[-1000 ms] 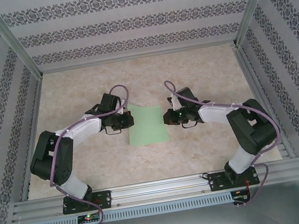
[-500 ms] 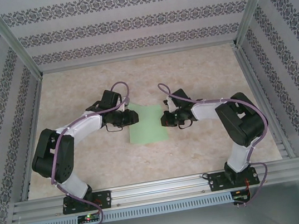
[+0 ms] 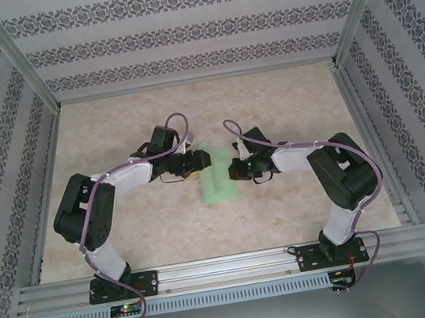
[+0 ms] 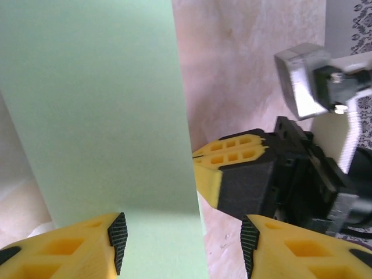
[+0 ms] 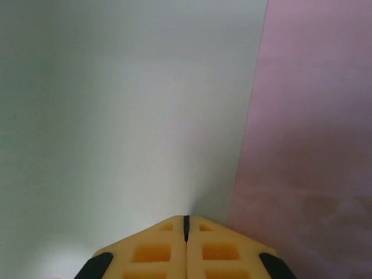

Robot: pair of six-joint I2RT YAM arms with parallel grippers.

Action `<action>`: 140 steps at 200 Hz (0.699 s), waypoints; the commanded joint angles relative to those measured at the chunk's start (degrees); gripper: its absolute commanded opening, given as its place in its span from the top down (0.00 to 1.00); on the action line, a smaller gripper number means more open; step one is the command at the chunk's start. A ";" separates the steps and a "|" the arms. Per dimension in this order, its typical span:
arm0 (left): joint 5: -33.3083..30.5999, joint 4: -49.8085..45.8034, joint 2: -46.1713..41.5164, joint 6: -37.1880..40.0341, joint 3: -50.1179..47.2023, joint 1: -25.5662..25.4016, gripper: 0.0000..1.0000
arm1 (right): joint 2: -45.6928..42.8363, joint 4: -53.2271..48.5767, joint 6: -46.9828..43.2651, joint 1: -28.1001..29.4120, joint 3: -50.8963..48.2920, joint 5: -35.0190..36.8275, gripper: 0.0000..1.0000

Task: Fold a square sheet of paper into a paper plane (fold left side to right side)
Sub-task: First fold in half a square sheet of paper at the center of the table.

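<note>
The square sheet of paper (image 3: 219, 178) lies mid-table as a narrow pale green strip, its left part turned over toward the right. In the left wrist view the paper (image 4: 104, 116) shows as one smooth surface. My left gripper (image 3: 196, 164) hovers over the strip's upper left, open (image 4: 180, 244), with the paper's right edge running between its fingers. My right gripper (image 3: 235, 170) sits at the strip's right edge, shut (image 5: 186, 220), its tips down on the paper (image 5: 128, 104). Its yellow fingers (image 4: 232, 157) face my left gripper closely.
The marbled beige table (image 3: 284, 100) stretches around the paper, with bare surface (image 5: 314, 145) just right of the sheet's edge. Patterned walls and metal frame posts (image 3: 19, 68) enclose the back and both sides. An aluminium rail (image 3: 229, 267) carries both arm bases.
My left gripper has moved right across the sheet, carrying the left edge over, and has opened. The paper now looks about half as wide. The right gripper lowered slightly, still shut.
</note>
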 commanded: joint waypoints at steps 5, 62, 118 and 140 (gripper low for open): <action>2.11 3.58 1.93 -1.66 2.09 -1.28 0.43 | -4.30 0.73 0.51 -0.07 -1.96 2.18 0.88; -0.02 3.24 3.14 -1.75 2.54 -1.76 0.52 | -12.33 7.42 6.79 -3.36 -5.36 -7.34 0.58; -1.27 2.83 3.37 -1.69 2.53 -2.06 0.65 | -7.23 18.27 16.57 -2.39 -5.36 -15.02 0.46; -1.44 2.72 3.31 -1.68 2.44 -2.12 0.67 | -4.89 19.12 17.24 -1.54 -4.36 -15.64 0.48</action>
